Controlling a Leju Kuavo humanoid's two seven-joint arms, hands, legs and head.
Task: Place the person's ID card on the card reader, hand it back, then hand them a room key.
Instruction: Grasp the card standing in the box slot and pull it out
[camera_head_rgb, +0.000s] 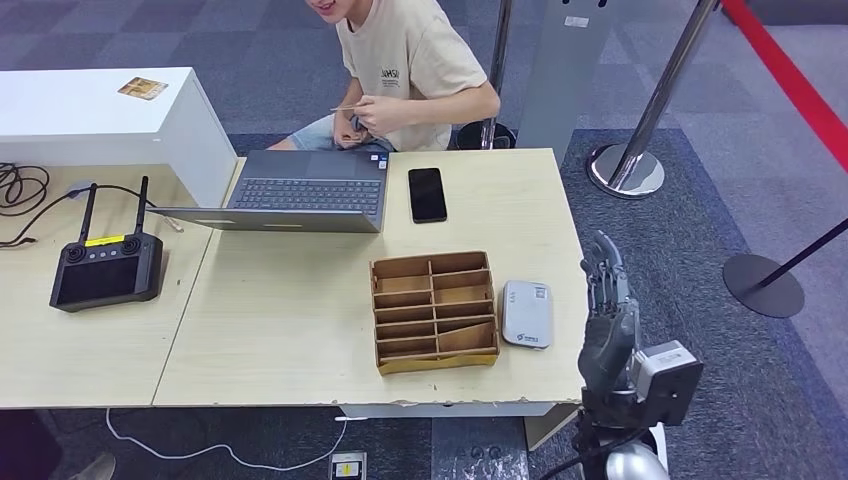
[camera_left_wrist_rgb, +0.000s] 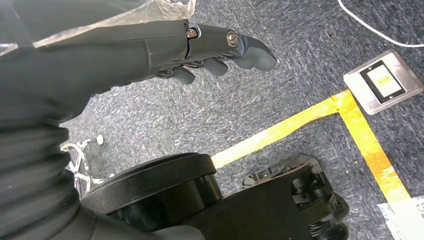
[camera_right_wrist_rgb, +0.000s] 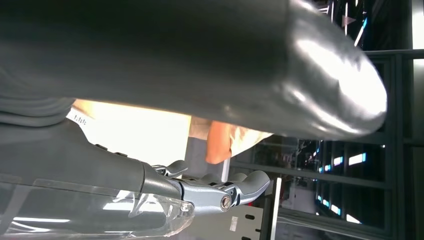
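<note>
A person in a beige shirt (camera_head_rgb: 405, 60) sits behind the desk and holds a thin card (camera_head_rgb: 348, 108) in both hands. The white card reader (camera_head_rgb: 526, 313) lies near the desk's right front corner, beside a wooden slotted organizer (camera_head_rgb: 434, 311). My right hand (camera_head_rgb: 606, 310) stands raised just off the desk's right edge, to the right of the reader, fingers stretched upward and holding nothing. In the right wrist view its fingers (camera_right_wrist_rgb: 225, 192) are spread and bare. My left hand (camera_left_wrist_rgb: 200, 42) hangs over the carpet with loosely extended fingers, holding nothing.
A laptop (camera_head_rgb: 300, 190) and a black phone (camera_head_rgb: 427, 194) lie at the desk's far side. A black remote controller (camera_head_rgb: 107, 268) sits on the left table. A white box (camera_head_rgb: 100, 115) bears a small card (camera_head_rgb: 142, 88). Stanchion posts (camera_head_rgb: 628, 168) stand to the right.
</note>
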